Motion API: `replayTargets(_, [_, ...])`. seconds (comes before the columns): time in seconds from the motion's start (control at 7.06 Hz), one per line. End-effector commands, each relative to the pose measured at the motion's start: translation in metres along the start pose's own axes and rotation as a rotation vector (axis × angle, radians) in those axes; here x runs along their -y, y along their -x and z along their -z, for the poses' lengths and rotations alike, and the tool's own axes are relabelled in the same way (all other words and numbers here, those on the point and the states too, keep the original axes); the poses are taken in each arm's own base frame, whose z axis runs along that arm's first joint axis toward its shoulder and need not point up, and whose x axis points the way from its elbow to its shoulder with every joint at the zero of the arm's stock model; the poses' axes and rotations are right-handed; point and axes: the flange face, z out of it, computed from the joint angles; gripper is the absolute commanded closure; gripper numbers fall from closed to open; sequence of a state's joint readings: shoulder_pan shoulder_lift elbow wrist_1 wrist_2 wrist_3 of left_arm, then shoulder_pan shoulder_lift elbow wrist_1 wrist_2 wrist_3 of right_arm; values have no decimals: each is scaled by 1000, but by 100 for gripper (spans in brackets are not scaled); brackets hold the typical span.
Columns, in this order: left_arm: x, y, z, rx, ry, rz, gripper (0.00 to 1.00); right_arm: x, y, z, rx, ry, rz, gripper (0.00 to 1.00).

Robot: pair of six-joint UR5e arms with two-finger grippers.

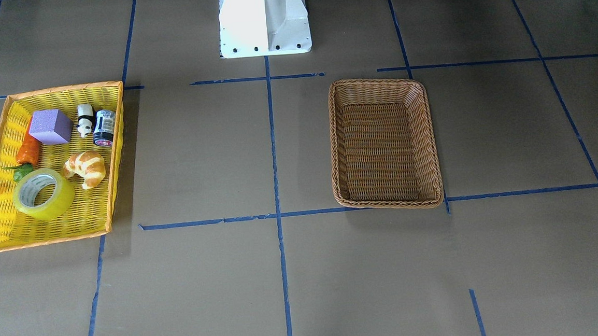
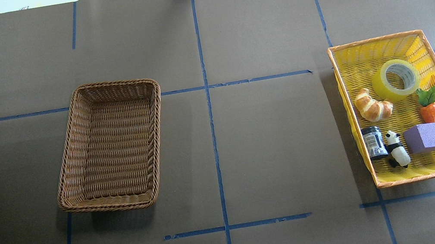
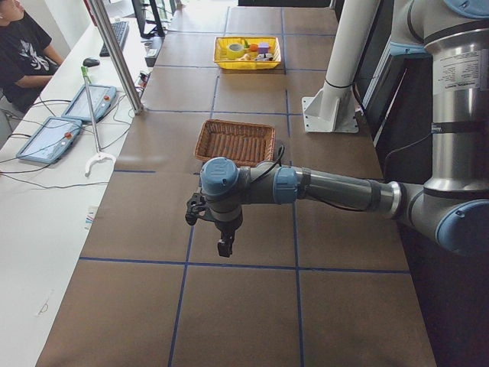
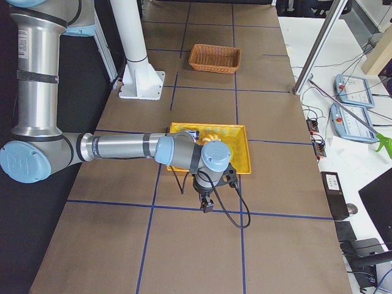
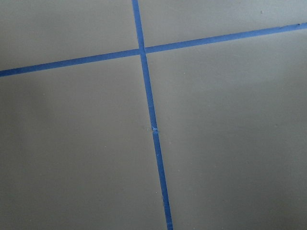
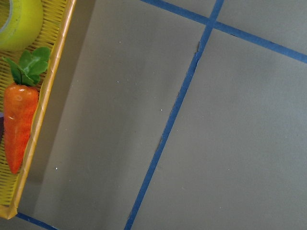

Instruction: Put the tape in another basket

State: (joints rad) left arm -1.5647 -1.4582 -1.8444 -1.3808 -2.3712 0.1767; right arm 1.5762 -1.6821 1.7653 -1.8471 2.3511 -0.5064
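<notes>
A: Where is the tape (image 2: 396, 79)?

B: In the yellow tray (image 2: 376, 49), close to the surface's right edge. It sits tilted in the tray's far half, away from the robot, with its grey-white core showing.

A: What's next to it?

B: 1 croissant (image 2: 372, 105) lies just beside it, and the leaves of 1 carrot (image 2: 431, 114) are right up against it. Nearer the robot are a purple block (image 2: 425, 138), a panda (image 2: 397, 149) and a dark jar (image 2: 373, 142).

A: Any writing to read?

B: The jar has a white label with dark print and a pink band, too small to read. I cannot make out any print on the tape.

A: And the basket (image 2: 116, 142)?

B: It stands on the left half of the surface, well apart from the tray, with its wicker floor bare.

A: The arms?

B: The left arm (image 3: 336, 189) reaches over the surface's left end, past the basket, its jaws pointing down above a crossing of 2 blue lines. The right arm (image 4: 116, 147) reaches over the right end, its jaws hanging just outside the tray's outer rim. Its wrist camera catches the carrot and a sliver of the tape.

A: Left jaws, right jaws: released or clenched?

B: I cannot tell for either. Only the side cameras show them.
</notes>
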Motion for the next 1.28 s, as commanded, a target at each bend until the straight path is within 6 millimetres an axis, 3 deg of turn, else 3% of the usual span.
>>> replayTargets(0.0, [-2, -1, 1, 5, -1, 1, 0, 4, 4, -4, 4, 6, 15, 0])
replayTargets(0.71, [-2, -5, 3, -2, -7, 4, 0, 6, 3, -7, 7, -13, 37, 0])
replayTargets(1.13, [-4, 0, -1, 0, 6, 14, 0, 18, 23, -14, 123, -57, 44, 0])
